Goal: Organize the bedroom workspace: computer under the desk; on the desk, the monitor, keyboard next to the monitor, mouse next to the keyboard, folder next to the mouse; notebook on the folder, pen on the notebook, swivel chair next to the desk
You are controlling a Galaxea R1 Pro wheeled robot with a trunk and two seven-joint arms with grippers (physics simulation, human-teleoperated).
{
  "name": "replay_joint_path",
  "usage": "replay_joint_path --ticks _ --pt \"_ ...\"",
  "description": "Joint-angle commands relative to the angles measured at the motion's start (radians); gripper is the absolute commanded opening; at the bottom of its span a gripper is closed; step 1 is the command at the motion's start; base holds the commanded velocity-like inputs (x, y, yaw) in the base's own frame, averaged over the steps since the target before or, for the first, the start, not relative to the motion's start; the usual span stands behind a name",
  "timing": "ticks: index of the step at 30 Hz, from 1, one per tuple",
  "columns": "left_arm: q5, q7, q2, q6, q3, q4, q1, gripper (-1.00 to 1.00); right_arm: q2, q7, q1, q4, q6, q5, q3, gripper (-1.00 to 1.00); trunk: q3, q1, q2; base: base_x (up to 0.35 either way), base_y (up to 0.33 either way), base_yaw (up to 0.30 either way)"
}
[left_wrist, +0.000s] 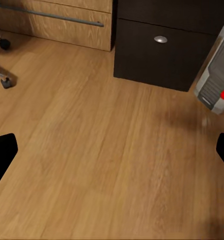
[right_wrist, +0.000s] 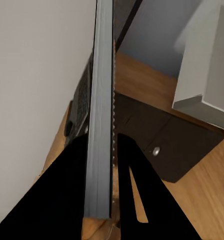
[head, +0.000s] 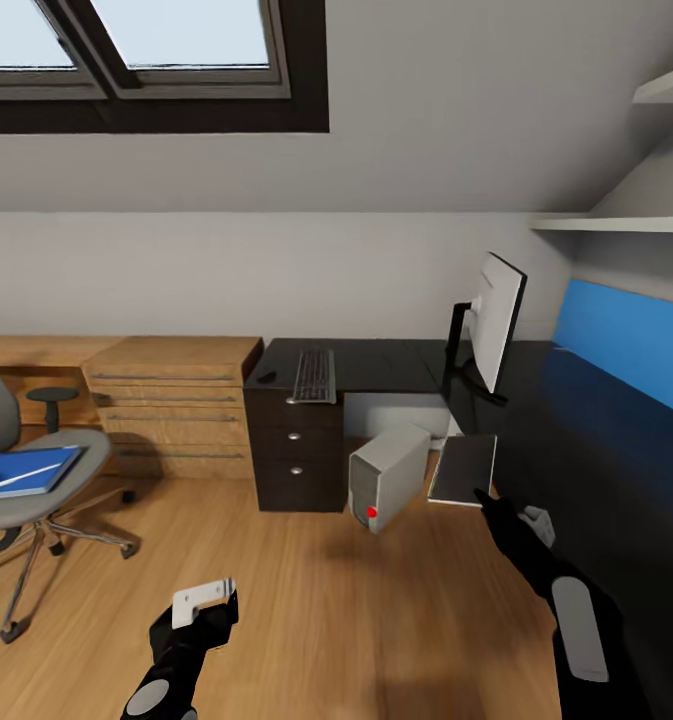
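Notebook [head: 463,468], pinched edge-on by the right gripper [head: 486,496], may be knocked loose against the computer [head: 386,478]; left gripper [head: 208,602] is spread wide.

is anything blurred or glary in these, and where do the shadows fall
Head view: sharp; the glossy desk mirrors the blue panel, and a soft shadow lies on the floor below the computer. Left wrist view: the same shadow beside the computer. Right wrist view: the computer looks smeared, the notebook edge in the right end effector crisp.
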State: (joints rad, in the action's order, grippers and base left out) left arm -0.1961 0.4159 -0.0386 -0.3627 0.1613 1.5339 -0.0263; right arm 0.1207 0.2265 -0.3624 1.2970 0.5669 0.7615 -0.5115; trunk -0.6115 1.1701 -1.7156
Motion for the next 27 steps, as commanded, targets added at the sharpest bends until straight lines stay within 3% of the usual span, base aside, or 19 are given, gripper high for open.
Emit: replay_joint_path --ticks 1,8,27 --pt "-0.01 0.007 0.0 -0.002 0.001 0.002 0.0 1.0 0.001 0.005 -0.001 0.001 0.008 0.011 -0.004 -1.0 -0.001 0.001 0.0 0.322 0.038 -0.016" --pt "-0.009 0.007 0.0 -0.001 0.001 0.002 0.0 1.0 -0.001 0.005 -0.001 0.001 0.01 0.035 -0.002 -1.0 -0.001 0.001 0.0 0.322 0.084 -0.003" --pt "-0.009 0.007 0.0 -0.001 0.003 0.002 0.0 1.0 0.001 0.069 -0.001 0.0 0.009 0.03 0.009 -1.0 -0.001 0.001 0.0 0.322 0.107 0.0"
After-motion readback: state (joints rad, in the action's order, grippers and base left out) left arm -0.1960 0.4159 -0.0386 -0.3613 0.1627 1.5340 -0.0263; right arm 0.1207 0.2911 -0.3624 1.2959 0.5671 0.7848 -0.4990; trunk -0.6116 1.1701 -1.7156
